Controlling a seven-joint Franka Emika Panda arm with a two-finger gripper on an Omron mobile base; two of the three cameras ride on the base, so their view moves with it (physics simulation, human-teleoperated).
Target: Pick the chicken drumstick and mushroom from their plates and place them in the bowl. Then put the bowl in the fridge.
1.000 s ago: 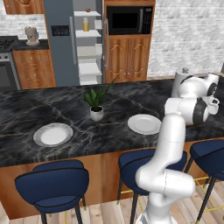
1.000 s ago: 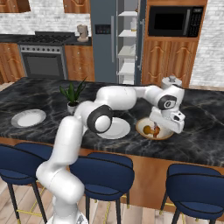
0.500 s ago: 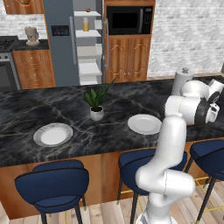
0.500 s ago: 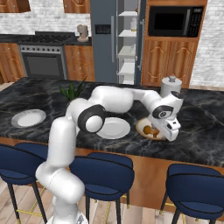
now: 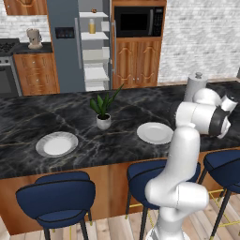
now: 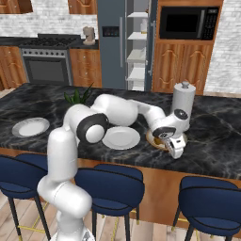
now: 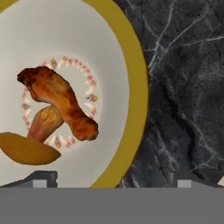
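Note:
The cream bowl (image 7: 131,65) with its golden rim lies right under my gripper (image 7: 113,181), and the reddish-brown chicken drumstick (image 7: 61,100) and the orange-tan mushroom (image 7: 26,148) lie inside it, touching. My gripper is open and holds nothing; one fingertip (image 7: 41,178) is over the bowl's inside, the other over the dark counter beyond the rim. From the right base view the gripper (image 6: 176,148) hangs low over the bowl (image 6: 154,139), which the hand partly hides. Two white plates (image 6: 121,137) (image 6: 30,126) lie bare on the counter. The fridge (image 6: 113,44) stands at the back, door open.
A paper towel roll (image 6: 182,101) stands just behind the bowl. A small potted plant (image 5: 104,112) sits mid-counter between the plates (image 5: 154,132) (image 5: 57,143). Blue stools line the counter's front edge (image 6: 141,164). A black microwave (image 6: 187,22) is right of the fridge.
My hand has come down toward the bowl and a little toward the counter's front edge. The jaws stayed open; the bowl and the food have not moved.

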